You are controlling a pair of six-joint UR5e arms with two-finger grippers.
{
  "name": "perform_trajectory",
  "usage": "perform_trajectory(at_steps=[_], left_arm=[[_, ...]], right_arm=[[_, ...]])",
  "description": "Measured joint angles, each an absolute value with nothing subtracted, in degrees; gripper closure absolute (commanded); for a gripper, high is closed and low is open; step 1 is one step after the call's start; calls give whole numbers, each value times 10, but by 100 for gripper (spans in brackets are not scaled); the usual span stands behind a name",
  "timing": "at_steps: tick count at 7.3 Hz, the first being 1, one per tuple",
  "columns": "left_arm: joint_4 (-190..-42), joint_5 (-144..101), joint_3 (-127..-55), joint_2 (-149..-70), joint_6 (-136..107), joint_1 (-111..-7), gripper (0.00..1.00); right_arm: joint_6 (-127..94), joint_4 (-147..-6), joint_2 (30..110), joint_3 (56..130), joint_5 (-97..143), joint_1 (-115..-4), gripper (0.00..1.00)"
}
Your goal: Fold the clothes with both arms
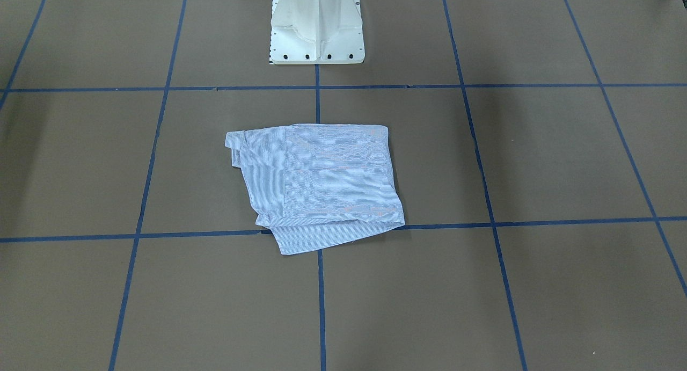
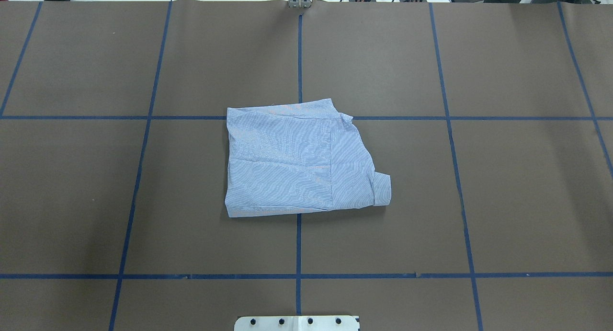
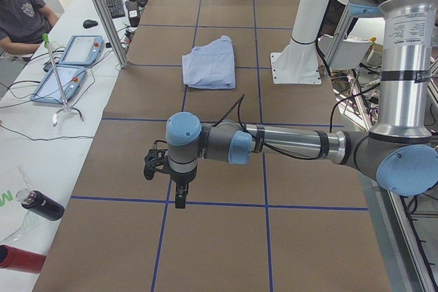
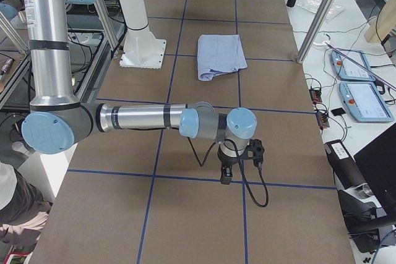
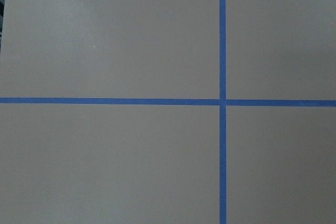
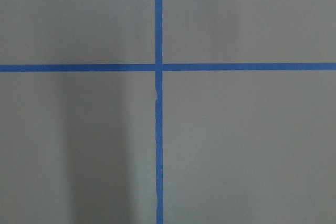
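One shirt (image 2: 297,163), seemingly folded, overhead; sideways, left arm (image 3: 287,145), right arm (image 4: 142,117).

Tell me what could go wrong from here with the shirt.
1. The shirt is folded unevenly: a cuff and a lower layer stick out, so another fold may drag them open.
2. The left arm and right arm are far from it; a regrasp might catch only the top layer.

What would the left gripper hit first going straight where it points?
The bare table, probably near a blue tape crossing. The left gripper points straight down, and its wrist view shows only tabletop and tape. The shirt lies far off.
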State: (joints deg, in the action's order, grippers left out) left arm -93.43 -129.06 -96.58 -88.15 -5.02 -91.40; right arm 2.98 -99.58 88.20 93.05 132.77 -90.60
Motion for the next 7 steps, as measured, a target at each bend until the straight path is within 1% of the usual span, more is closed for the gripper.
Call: perform_trajectory(at_steps=[7], left_arm=[[-934, -1291, -966, -881, -48, -914, 0]], right_arm=[[30, -996, 883, 937, 1339, -910, 0]])
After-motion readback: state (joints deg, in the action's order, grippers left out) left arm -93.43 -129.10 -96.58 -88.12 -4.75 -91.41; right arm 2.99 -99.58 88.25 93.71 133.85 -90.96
